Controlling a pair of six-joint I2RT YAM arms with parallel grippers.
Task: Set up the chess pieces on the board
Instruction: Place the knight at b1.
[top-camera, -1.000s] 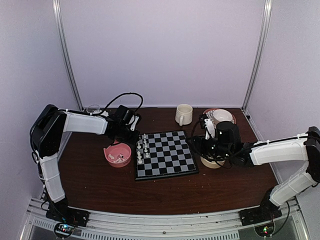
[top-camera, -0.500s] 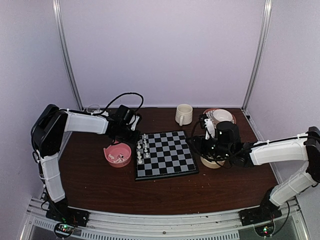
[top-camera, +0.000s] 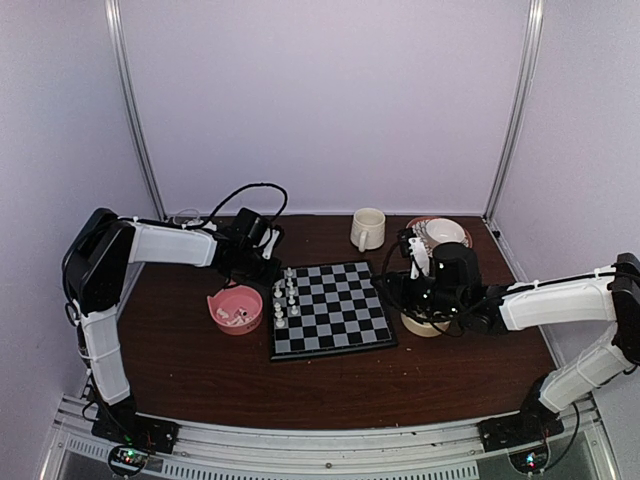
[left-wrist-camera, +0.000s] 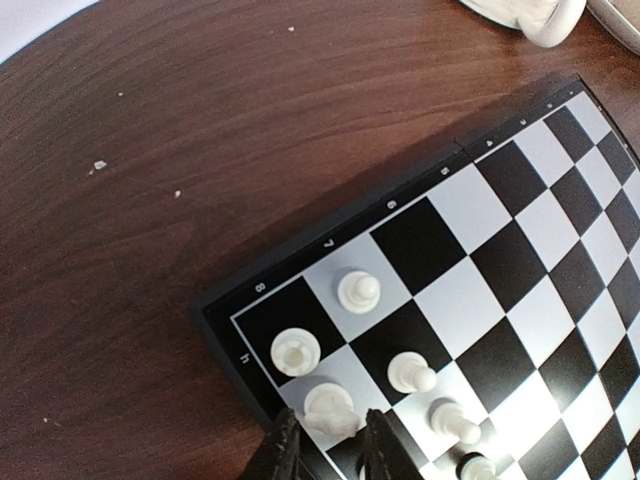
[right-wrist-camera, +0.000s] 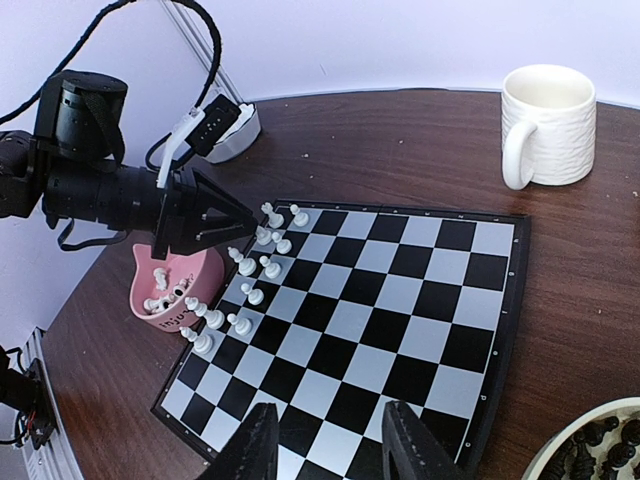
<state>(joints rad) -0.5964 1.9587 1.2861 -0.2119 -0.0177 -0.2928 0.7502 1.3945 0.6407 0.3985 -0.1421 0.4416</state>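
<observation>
Now, at the left, a pink bowl (top-camera: 236, 309) of loose white pieces (top-camera: 238, 318) sits just beside the board (top-camera: 340, 320). The left gripper (left-wrist-camera: 332, 440) hangs over the board's far left corner with its fingers slightly apart. A white piece (left-wrist-camera: 330, 408) stands right at their tips, but I cannot tell whether it is grasped or let go. Its neighbours crowd the squares around it, lined up along the left edge. Behind the board stands a cream mug (top-camera: 367, 229). The right gripper (right-wrist-camera: 330, 450) hovers by the board's right edge, fingers spread and holding nothing. Under that arm a pale bowl (top-camera: 420, 326) holds the black pieces (right-wrist-camera: 605, 445). A cup on a saucer (top-camera: 440, 232) stands at the back right.
</observation>
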